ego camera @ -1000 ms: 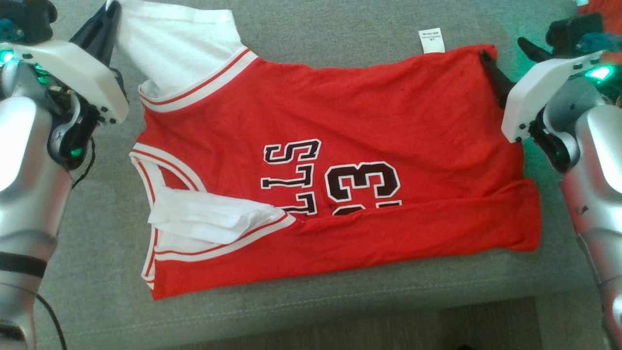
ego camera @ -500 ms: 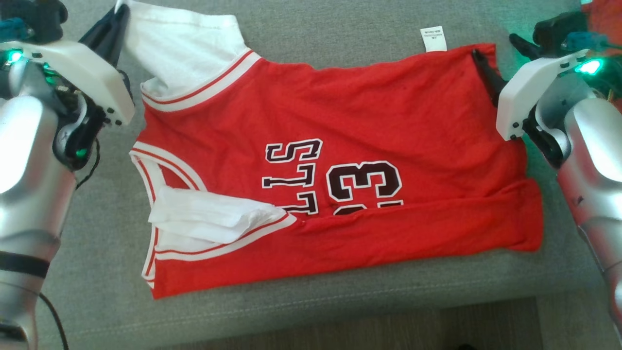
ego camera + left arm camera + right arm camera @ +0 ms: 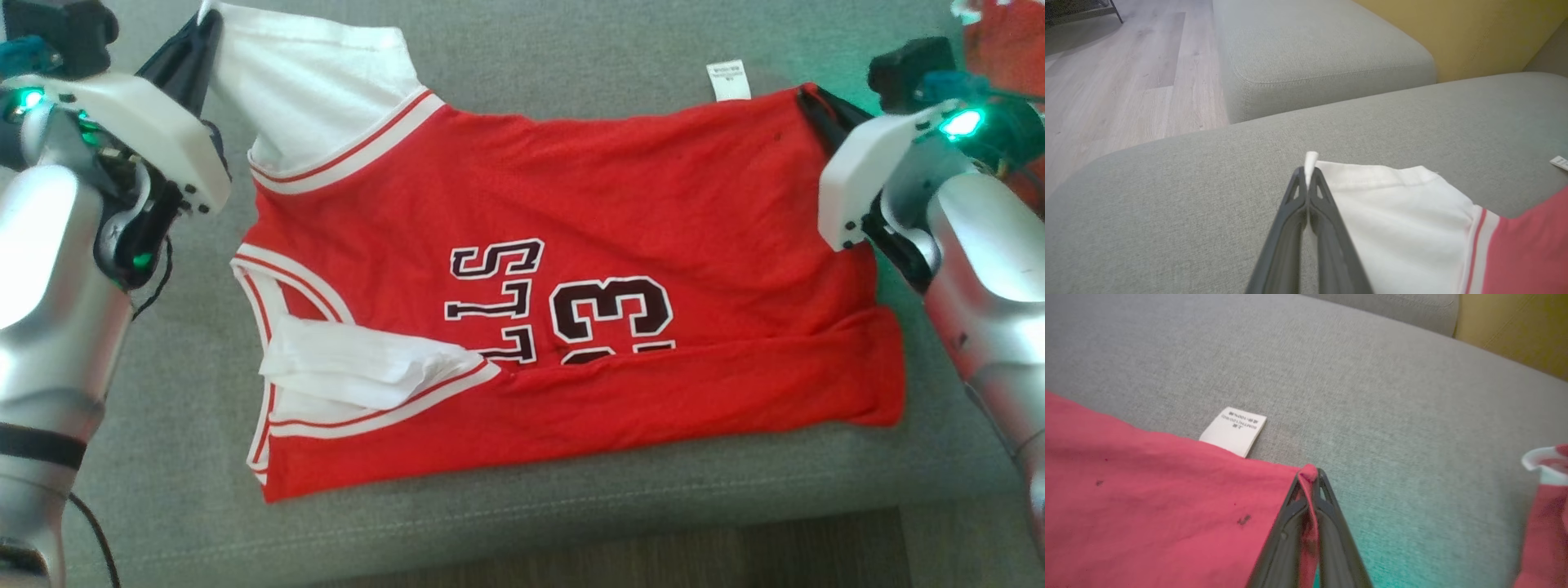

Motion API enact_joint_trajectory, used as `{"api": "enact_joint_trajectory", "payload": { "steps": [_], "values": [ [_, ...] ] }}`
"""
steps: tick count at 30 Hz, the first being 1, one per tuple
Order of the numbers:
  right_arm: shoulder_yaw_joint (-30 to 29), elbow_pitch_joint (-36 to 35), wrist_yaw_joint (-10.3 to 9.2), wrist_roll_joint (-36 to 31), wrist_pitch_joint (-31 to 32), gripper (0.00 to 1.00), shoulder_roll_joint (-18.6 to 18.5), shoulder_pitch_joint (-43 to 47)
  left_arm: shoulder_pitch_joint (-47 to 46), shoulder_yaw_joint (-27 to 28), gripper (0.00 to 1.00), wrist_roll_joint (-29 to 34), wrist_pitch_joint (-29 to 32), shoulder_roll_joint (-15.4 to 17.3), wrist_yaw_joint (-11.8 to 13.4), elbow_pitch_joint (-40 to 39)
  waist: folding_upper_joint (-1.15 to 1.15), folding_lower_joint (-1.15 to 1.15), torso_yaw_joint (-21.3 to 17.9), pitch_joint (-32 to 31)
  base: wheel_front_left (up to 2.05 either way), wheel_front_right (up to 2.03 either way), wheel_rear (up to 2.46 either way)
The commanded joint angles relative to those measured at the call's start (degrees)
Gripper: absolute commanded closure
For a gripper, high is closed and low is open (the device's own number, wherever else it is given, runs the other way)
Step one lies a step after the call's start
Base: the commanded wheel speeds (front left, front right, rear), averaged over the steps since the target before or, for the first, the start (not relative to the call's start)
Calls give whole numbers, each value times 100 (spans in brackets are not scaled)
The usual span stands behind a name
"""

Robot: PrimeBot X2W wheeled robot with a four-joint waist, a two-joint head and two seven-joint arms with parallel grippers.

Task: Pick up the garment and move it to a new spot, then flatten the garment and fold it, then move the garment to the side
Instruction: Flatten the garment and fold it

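Note:
The garment [image 3: 571, 269] is a red basketball jersey with white trim and white sleeves, spread sideways on the grey sofa seat [image 3: 522, 49], its near long edge folded over. My left gripper [image 3: 204, 20] is shut on the far white sleeve corner [image 3: 1311, 160] at the top left. My right gripper [image 3: 808, 102] is shut on the far red hem corner [image 3: 1308, 473] at the top right; in the right wrist view red cloth runs pinched between its fingers [image 3: 1290, 522]. A white care label [image 3: 729, 79] sticks out beside that corner.
The sofa's front edge [image 3: 571, 498] runs just below the garment, with wooden floor [image 3: 653, 555] beyond it. Another red cloth [image 3: 1004, 49] lies at the far right. A second grey cushion [image 3: 1310, 53] and a yellow wall [image 3: 1474, 28] lie past the seat.
My right gripper has closed on the red hem corner, which it stood open around before. The left gripper has kept its hold on the sleeve. The head view has shifted slightly.

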Motion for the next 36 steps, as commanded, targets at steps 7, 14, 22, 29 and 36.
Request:
{"api": "enact_joint_trajectory", "payload": {
  "steps": [7, 14, 22, 29, 36],
  "values": [
    [-52, 21, -2, 63, -948, 100, -195, 73, 13, 302, 100, -137, -205, 284, 97, -82, 0, 0, 3, -246, 0, 0, 0],
    [-139, 27, -2, 124, -1302, 100, -219, 162, 115, 361, 100, -197, -365, 259, 199, -84, 0, 0, 32, -314, 0, 0, 0],
    [-590, 325, -2, -129, -1420, 100, -157, 20, 18, 437, 100, -194, -679, 170, 382, 43, 0, 0, 59, -350, 0, 0, 0],
    [-681, -73, -2, -261, -1430, 100, -39, 114, 4, 418, 100, -211, -894, 113, 342, 171, 0, 0, 6, -449, 0, 0, 0],
    [-717, -716, -2, -280, -1431, 100, -178, 707, 443, 127, 100, -160, -890, 337, 132, -106, 0, 0, -21, -697, 0, 0, 0]
  ]
}}
